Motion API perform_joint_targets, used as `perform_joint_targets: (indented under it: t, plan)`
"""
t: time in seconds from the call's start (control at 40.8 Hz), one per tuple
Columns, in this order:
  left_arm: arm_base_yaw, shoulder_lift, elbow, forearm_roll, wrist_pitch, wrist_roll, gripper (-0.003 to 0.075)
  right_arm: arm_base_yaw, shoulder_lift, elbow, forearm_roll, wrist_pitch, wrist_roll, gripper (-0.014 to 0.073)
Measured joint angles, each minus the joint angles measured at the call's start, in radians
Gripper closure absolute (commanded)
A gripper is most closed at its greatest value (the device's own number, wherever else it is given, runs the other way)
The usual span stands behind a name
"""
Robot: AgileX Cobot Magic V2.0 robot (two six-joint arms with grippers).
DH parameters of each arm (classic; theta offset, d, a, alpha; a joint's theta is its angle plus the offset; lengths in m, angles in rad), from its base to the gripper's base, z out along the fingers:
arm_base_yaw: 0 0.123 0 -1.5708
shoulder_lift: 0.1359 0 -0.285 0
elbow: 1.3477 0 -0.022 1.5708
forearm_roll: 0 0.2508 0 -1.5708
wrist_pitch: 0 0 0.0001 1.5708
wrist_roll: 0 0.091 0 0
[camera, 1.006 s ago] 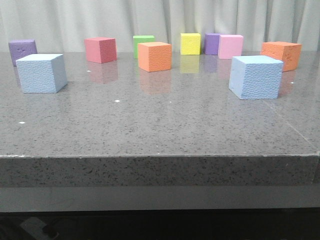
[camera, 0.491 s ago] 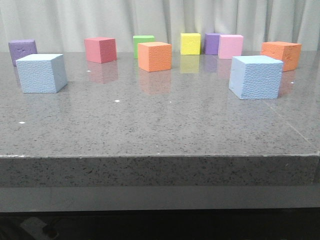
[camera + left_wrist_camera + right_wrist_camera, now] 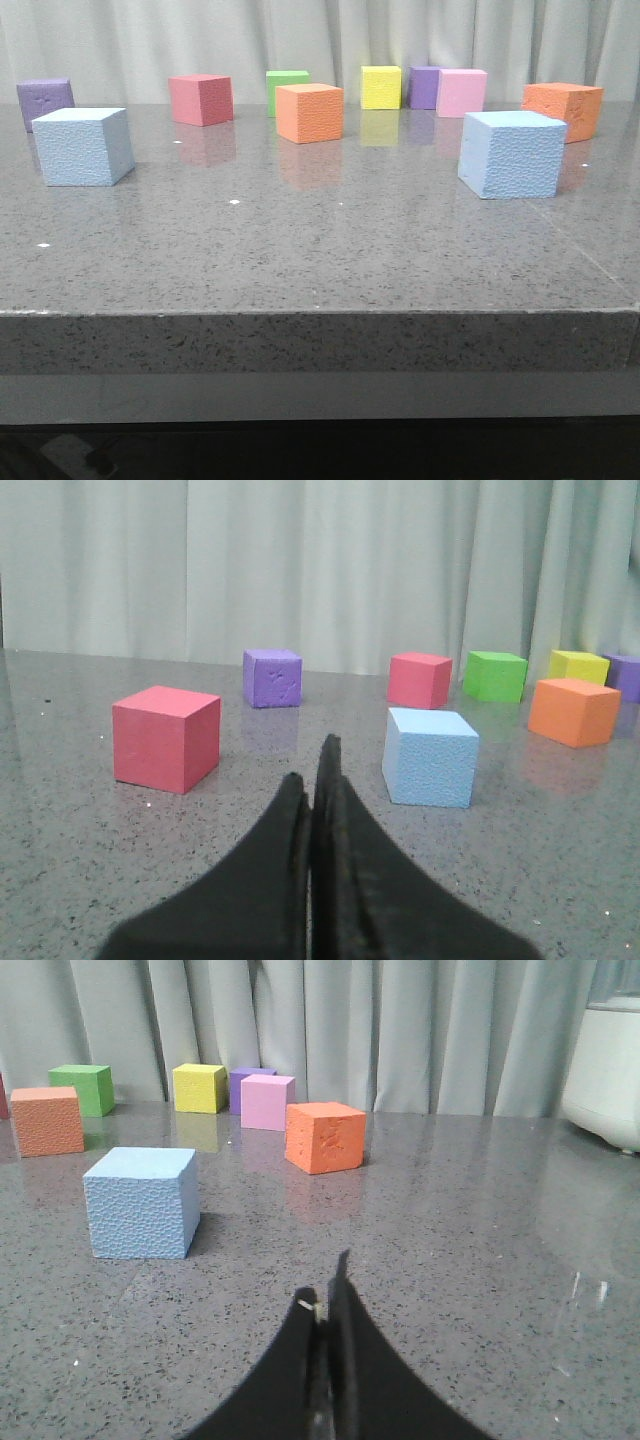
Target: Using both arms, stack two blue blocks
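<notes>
Two pale blue blocks rest apart on the grey table: one at the left [image 3: 83,146] and one at the right [image 3: 512,154]. The left wrist view shows the left blue block [image 3: 430,756] a short way ahead of my left gripper [image 3: 312,765], whose fingers are pressed together with nothing between them. The right blue block [image 3: 140,1202] lies ahead and to one side of my right gripper [image 3: 323,1282], which is shut and empty too. Neither gripper appears in the front view.
Further back stand two purple cubes [image 3: 45,100], a red cube [image 3: 201,99], a green cube [image 3: 285,86], two orange cubes [image 3: 309,112] [image 3: 564,107], a yellow cube [image 3: 380,87] and a pink cube [image 3: 461,93]. Another red cube [image 3: 165,737] sits near the left gripper. A curtain hangs behind the table.
</notes>
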Motion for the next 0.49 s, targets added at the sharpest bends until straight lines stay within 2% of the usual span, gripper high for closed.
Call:
perform_joint_targets:
  t: [0.123, 0.245, 0.491]
  plan:
    - [0.0, 0.0, -0.042, 0.0, 0.029, 0.0, 0.0741, 0.0, 0.0, -0.095, 0.0, 0.081, 0.0, 0.0716]
    - [0.0, 0.0, -0.177, 0.0, 0.11, 0.0, 0.0741, 0.0, 0.0, -0.217, 0.0, 0.171, 0.0, 0.0716]
    - [0.0, 0.148, -0.545, 0.0, 0.414, 0.0, 0.0741, 0.0, 0.141, -0.482, 0.0, 0.352, 0.0, 0.0716]
